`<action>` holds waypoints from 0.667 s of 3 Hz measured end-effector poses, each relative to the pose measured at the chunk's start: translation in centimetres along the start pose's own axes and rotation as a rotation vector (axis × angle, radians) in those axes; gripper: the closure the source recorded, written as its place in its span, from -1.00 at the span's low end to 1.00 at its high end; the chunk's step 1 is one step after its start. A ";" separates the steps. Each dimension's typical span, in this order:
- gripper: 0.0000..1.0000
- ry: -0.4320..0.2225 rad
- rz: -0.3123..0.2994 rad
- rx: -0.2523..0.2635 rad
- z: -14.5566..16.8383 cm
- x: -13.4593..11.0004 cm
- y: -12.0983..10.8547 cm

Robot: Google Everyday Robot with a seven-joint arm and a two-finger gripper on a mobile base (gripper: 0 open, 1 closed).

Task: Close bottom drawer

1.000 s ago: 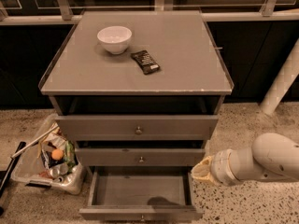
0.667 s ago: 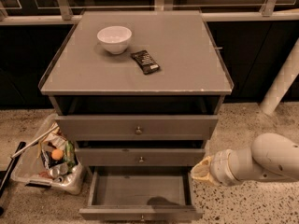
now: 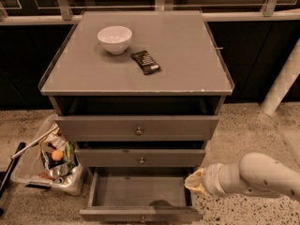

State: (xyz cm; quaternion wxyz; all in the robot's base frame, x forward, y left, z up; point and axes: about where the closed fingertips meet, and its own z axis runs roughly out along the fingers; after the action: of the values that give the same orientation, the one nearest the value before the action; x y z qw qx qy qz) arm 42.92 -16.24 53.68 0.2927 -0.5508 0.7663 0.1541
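Note:
The bottom drawer (image 3: 140, 213) of the grey three-drawer cabinet is pulled out, its shallow tray empty and its thin front with a small knob at the lower edge of the view. The two drawers above it, the top drawer (image 3: 138, 128) and the middle drawer (image 3: 140, 157), stand out a little. My gripper (image 3: 193, 182) is at the end of the white arm coming in from the right. It sits just beside the right side of the open bottom drawer, near its right wall.
A white bowl (image 3: 115, 39) and a dark snack packet (image 3: 146, 62) lie on the cabinet top (image 3: 187, 64). A clear bin of rubbish (image 3: 49, 161) stands on the floor at the cabinet's left. A white post (image 3: 281, 86) stands at the right.

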 end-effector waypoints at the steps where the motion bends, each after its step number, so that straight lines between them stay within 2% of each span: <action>1: 1.00 -0.019 -0.018 0.026 3.3 2.3 0.6; 2: 1.00 -0.047 -0.032 0.032 6.0 4.5 1.0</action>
State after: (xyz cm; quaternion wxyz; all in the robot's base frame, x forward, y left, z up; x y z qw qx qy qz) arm 42.70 -15.89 46.13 0.3220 -0.5544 0.7526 0.1502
